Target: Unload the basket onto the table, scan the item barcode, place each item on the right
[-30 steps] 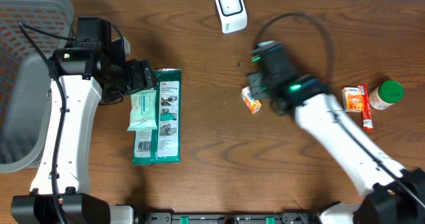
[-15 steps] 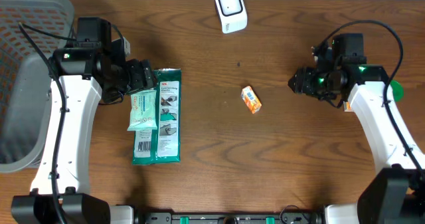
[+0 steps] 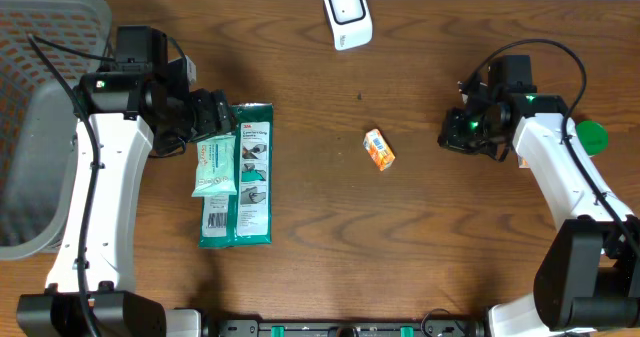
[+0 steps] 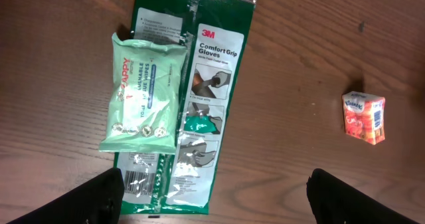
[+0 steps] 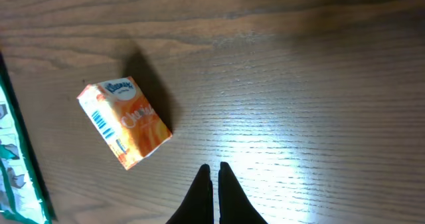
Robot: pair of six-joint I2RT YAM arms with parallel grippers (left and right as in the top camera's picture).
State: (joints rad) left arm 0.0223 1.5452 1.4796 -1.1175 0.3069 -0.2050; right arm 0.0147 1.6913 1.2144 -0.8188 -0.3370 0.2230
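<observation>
The small orange tissue box (image 3: 379,149) lies alone on the wooden table, its barcode side showing in the right wrist view (image 5: 125,121); the left wrist view catches it too (image 4: 363,117). A white barcode scanner (image 3: 347,15) stands at the table's far edge. My right gripper (image 3: 450,135) hovers to the right of the box, shut and empty (image 5: 214,174). My left gripper (image 3: 213,120) hangs open (image 4: 212,204) above a green gloves pack (image 4: 202,84) with a pale green wipes pack (image 4: 143,94) lying on it.
A grey mesh basket (image 3: 45,22) stands at the far left. A green-capped bottle (image 3: 591,136) sits behind my right arm at the right edge. Bare wood (image 3: 320,227) runs between the gloves pack and the tissue box.
My right arm has swung from over the orange box to the right side, leaving the box on the table, and its jaws have shut. The left arm has stayed still.
</observation>
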